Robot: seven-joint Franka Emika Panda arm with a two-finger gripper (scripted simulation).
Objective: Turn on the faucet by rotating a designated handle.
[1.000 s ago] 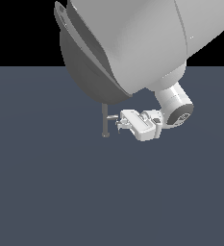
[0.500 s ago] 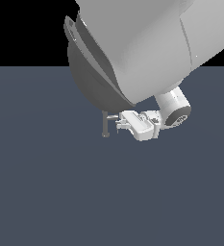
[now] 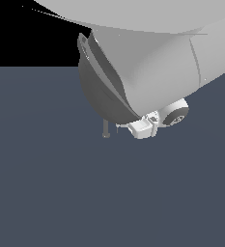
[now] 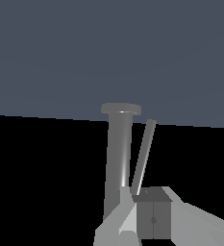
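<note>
In the exterior view only the lower end of the faucet (image 3: 105, 128) shows, a thin grey leg with a small round foot; the arm hides its arch. My gripper (image 3: 126, 127) sits just to the exterior view's right of that leg, pointing at it. The wrist view shows the faucet (image 4: 118, 153) as a thick stem with a round foot on the floor, beside a thinner, shorter bar, the handle. My gripper (image 4: 153, 217) is shut, its dark fingers pressed together with nothing between them. The light-grey handle (image 4: 197, 225) runs close behind the fingers from the stem; contact is unclear.
The bulky white arm links (image 3: 152, 62) fill the upper part of the exterior view and hide most of the faucet. A flat blue-grey floor (image 3: 61, 193) surrounds the faucet, with black background beyond it.
The large arm links have swung to cover more of the exterior view and now hide part of the hand. The hand has stayed beside the faucet leg, shifting only slightly.
</note>
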